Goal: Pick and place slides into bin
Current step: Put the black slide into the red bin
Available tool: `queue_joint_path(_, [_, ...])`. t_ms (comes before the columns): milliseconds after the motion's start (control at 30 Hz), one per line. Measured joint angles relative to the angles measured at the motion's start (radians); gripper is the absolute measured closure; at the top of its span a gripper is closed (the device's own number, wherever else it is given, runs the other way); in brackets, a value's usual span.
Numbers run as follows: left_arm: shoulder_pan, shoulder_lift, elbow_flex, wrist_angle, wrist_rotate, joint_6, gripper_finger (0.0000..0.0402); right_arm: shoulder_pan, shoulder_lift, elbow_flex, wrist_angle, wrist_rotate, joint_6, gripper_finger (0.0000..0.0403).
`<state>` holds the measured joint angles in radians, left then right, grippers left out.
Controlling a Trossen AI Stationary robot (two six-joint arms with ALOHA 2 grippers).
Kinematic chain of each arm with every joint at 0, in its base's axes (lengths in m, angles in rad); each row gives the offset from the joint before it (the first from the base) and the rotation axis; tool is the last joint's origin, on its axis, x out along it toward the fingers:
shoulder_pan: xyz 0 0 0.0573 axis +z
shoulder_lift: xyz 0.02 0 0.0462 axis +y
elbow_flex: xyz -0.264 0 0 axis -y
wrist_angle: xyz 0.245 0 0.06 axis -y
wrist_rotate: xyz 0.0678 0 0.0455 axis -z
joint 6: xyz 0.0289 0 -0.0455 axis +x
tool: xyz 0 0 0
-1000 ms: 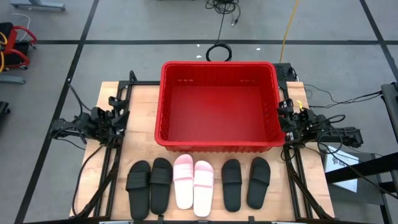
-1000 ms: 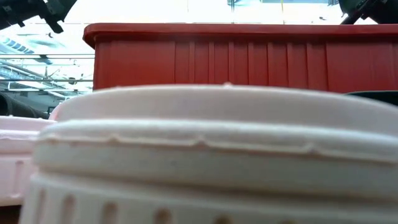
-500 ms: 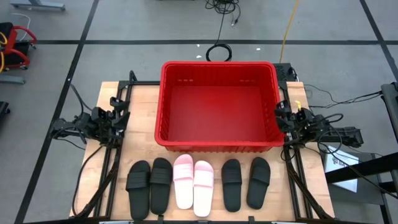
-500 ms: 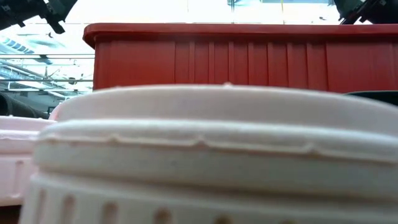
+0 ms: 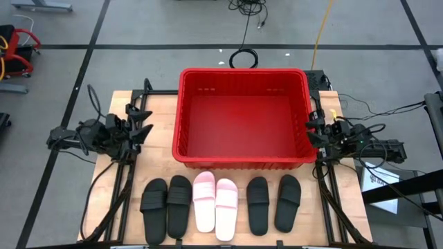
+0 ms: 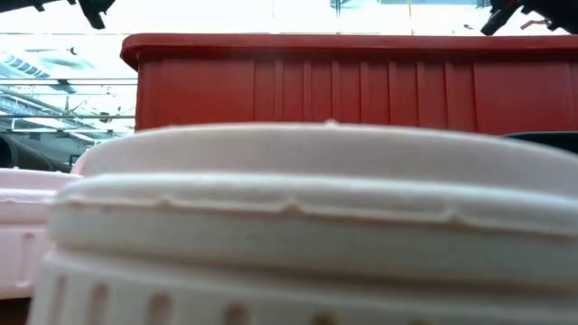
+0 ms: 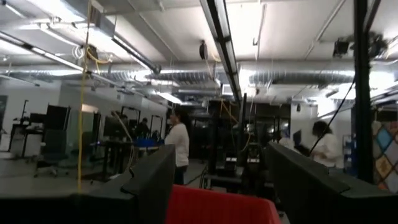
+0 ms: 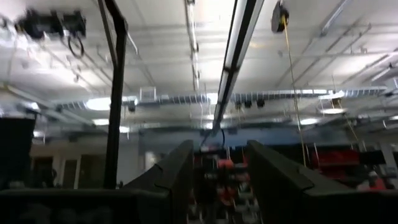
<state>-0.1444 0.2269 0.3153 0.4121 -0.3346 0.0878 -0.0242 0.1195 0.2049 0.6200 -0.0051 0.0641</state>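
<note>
Six slides point(image 5: 221, 202) are lying before one bin point(image 5: 243, 116): four black, two pink. Left gripper point(image 5: 143, 124) and right gripper point(image 5: 311, 128) are showing fingers apart; only the left wrist view is catching people.

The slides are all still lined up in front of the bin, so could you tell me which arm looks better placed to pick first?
Neither clearly. The left gripper and right gripper flank the bin, both open, about equally far from the slides.

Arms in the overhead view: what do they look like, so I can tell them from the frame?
Both are black, jointed and bulky. The left gripper and right gripper end in two dark fingers each. Loose black cables loop off both arms.
</note>
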Motion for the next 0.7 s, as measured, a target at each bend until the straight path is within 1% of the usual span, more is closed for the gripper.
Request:
queue_joint_path(167, [0.000,0.114,0.064,-0.003,-0.003,0.007,0.0147,0.000,0.060,0.106,-0.056,0.000,-0.032,0.0261])
queue_joint_path(333, [0.000,0.195,0.164,-0.075,0.000,-0.017,0.0147,0.000,0.128,0.241,-0.248,-0.009,-0.051,0.0261])
queue_joint_path(467, [0.000,0.251,0.248,-0.159,0.020,-0.018,0.0147,0.000,0.187,0.332,-0.315,-0.082,-0.061,0.0261])
queue_joint_path(567, [-0.001,0.283,0.297,-0.203,0.020,-0.019,0.0147,0.000,0.231,0.380,-0.328,-0.146,-0.066,0.0261])
queue_joint_path(700, [-0.008,0.314,0.343,-0.222,0.020,-0.015,0.0147,0.000,0.283,0.442,-0.357,-0.160,-0.077,0.0261])
